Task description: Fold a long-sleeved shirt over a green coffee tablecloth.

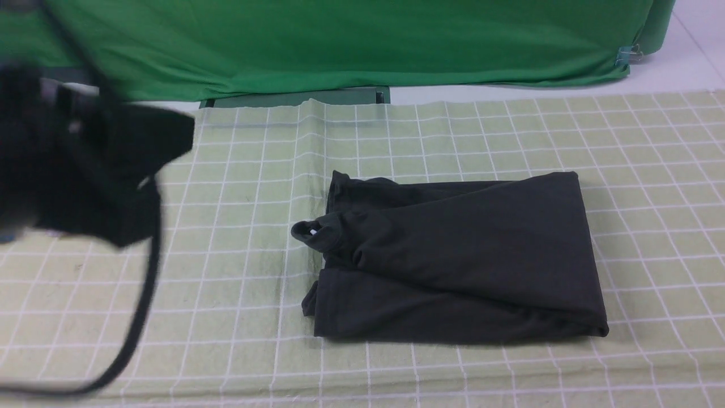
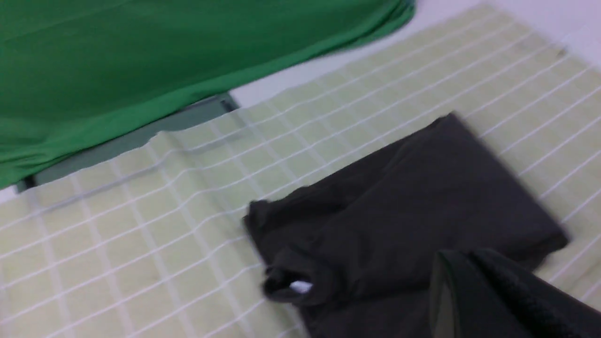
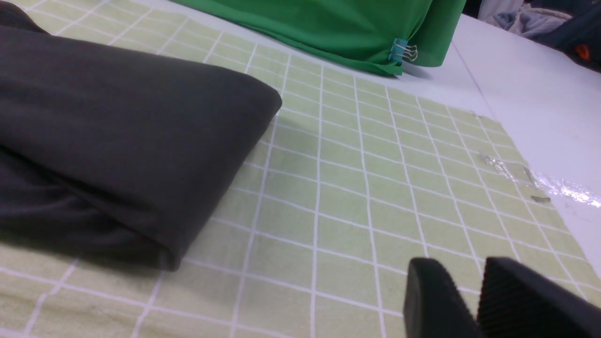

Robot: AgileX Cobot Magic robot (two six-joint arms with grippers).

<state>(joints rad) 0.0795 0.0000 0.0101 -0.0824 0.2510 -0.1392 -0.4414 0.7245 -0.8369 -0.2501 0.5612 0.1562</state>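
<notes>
counter (image 1: 696, 73): white, yours to check | green coffee tablecloth (image 1: 453, 141): spread flat on it | long-sleeved shirt (image 1: 470, 255): folded at cloth centre, collar toward 9 o'clock | green sheet (image 1: 340, 45): 12 o'clock

The folded black long-sleeved shirt (image 3: 117, 141) lies on the checked green coffee tablecloth (image 3: 357, 188); the right gripper (image 3: 474, 300) fingers (image 3: 432, 300) hover nearby, slightly parted, holding nothing.
</notes>
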